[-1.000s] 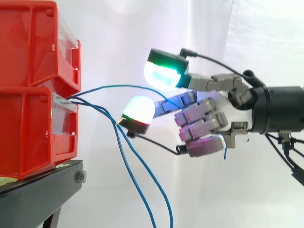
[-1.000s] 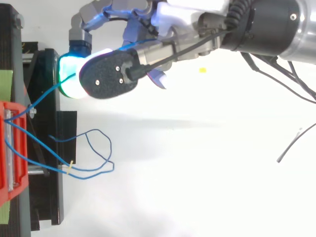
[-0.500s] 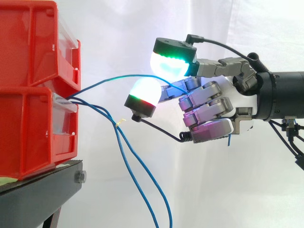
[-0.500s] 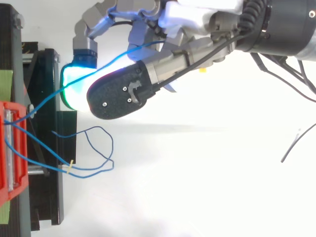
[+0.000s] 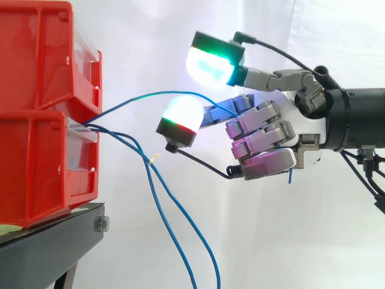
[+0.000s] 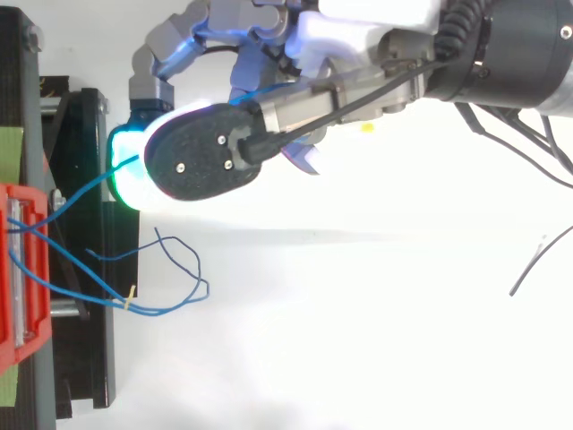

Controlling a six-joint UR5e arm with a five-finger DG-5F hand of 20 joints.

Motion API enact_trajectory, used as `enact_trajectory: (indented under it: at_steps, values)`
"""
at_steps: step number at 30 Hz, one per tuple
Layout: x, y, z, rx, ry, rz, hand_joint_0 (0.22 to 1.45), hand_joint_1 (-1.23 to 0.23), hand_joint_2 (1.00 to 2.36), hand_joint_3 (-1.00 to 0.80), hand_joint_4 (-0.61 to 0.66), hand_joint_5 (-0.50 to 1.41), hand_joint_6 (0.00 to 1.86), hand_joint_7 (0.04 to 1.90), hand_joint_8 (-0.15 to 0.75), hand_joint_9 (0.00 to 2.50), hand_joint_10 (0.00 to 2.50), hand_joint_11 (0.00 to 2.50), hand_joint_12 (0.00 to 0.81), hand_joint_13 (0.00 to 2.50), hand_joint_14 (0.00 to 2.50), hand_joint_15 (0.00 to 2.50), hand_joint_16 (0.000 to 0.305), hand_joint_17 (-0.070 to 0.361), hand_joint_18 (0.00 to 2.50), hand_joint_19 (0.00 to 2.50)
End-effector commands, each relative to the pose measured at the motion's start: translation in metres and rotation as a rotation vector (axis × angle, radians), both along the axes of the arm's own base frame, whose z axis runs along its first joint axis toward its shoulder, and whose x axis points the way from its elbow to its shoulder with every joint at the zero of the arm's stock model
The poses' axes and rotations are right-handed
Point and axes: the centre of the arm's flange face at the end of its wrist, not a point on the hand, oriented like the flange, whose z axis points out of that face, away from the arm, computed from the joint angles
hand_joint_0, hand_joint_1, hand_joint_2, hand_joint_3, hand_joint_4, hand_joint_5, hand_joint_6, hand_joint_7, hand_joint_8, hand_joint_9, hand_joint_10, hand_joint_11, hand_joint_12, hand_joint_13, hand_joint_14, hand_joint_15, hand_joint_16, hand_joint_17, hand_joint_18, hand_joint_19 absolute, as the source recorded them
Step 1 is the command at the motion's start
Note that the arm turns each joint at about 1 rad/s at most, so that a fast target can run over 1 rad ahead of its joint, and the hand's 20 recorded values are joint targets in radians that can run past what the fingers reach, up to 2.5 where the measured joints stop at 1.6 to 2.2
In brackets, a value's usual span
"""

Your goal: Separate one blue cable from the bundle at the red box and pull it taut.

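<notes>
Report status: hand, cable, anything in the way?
Hand shut on one thin blue cable. Cable arcs from stacked red plastic bins to hand, not yet taut. Other loose blue cables hang below, clear of the hand.

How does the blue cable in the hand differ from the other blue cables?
The held cable arches from the lower red bin into the closed hand; the loose cables drop downward, ungripped. The held cable is one strand; the loose cables are several. All are blue and leave that bin.
</notes>
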Motion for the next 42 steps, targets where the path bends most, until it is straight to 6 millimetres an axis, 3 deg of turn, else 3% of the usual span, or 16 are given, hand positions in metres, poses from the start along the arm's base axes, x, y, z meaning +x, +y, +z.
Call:
enact_trajectory:
  at_steps: [1, 7, 9, 10, 12, 14, 16, 19, 21, 27, 42]
  values:
    - [0.0003, -0.0003, 0.0007, -0.001, -0.001, -0.004, 0.61, -0.71, 1.01, -0.11, 0.23, -0.16, 0.82, 0.89, 0.458, 1.59, 2.5, 2.5, 0.588, 1.95, 2.5, 1.53, 0.248, 0.186, 2.5, 0.97]
    - [0.0009, 0.0021, 0.0004, -0.004, -0.004, -0.001, 0.62, -0.77, 1.01, -0.06, 0.21, -0.16, 0.83, 0.84, 0.414, 1.5, 2.5, 2.47, 0.554, 1.89, 2.5, 1.49, 0.238, 0.179, 2.5, 0.97]
    - [0.0009, 0.0024, 0.0004, -0.004, -0.004, 0.002, 0.62, -0.78, 1.01, -0.08, 0.21, -0.16, 0.83, 0.84, 0.409, 1.49, 2.5, 2.44, 0.55, 1.87, 2.5, 1.4, 0.237, 0.178, 2.5, 0.96]
    - [0.0006, 0.0025, 0.0001, -0.004, -0.001, 0.003, 0.6, -0.78, 1.01, -0.18, 0.21, -0.16, 0.82, 0.88, 0.408, 1.47, 2.5, 2.46, 0.549, 1.85, 2.5, 1.37, 0.226, 0.17, 2.5, 0.96]
    - [0.0006, 0.0025, 0.0001, -0.002, -0.001, 0.003, 0.57, -0.72, 1.01, -0.34, 0.2, -0.16, 0.82, 0.9, 0.408, 1.46, 2.5, 2.46, 0.547, 1.82, 2.5, 1.34, 0.221, 0.166, 2.5, 0.94]
    - [0.0007, 0.0015, 0.0009, -0.001, -0.003, 0.003, 0.55, -0.55, 1.0, -0.49, 0.18, -0.15, 0.8, 0.96, 0.413, 1.44, 2.5, 2.46, 0.55, 1.77, 2.5, 1.3, 0.207, 0.155, 2.4, 0.92]
    - [0.0007, 0.0025, 0.002, 0.002, -0.004, 0.003, 0.57, -0.43, 1.0, -0.5, 0.17, -0.15, 0.79, 0.98, 0.409, 1.45, 2.5, 2.48, 0.537, 1.76, 2.5, 1.26, 0.201, 0.151, 2.39, 0.93]
    - [0.0021, 0.0026, 0.0044, 0.009, -0.009, 0.003, 0.62, -0.43, 1.01, -0.41, 0.16, -0.15, 0.79, 0.98, 0.408, 1.45, 2.5, 2.4, 0.536, 1.76, 2.5, 1.26, 0.197, 0.147, 2.38, 0.92]
    - [0.0021, 0.0026, 0.0044, 0.007, -0.009, 0.003, 0.62, -0.5, 1.02, -0.21, 0.18, -0.14, 0.77, 0.93, 0.416, 1.41, 2.5, 2.33, 0.541, 1.83, 2.5, 1.33, 0.22, 0.165, 2.5, 0.96]
    - [0.002, 0.0026, 0.0047, 0.004, -0.006, 0.003, 0.63, -0.7, 1.02, 0.03, 0.23, -0.16, 0.8, 0.86, 0.408, 1.33, 2.5, 2.32, 0.541, 1.88, 2.5, 1.34, 0.254, 0.19, 2.5, 0.98]
    - [0.0019, 0.0037, 0.004, 0.001, -0.004, 0.005, 0.63, -0.76, 1.0, 0.04, 0.24, -0.18, 0.85, 0.81, 0.405, 1.27, 2.5, 2.31, 0.545, 1.84, 2.5, 1.35, 0.248, 0.186, 2.5, 0.95]
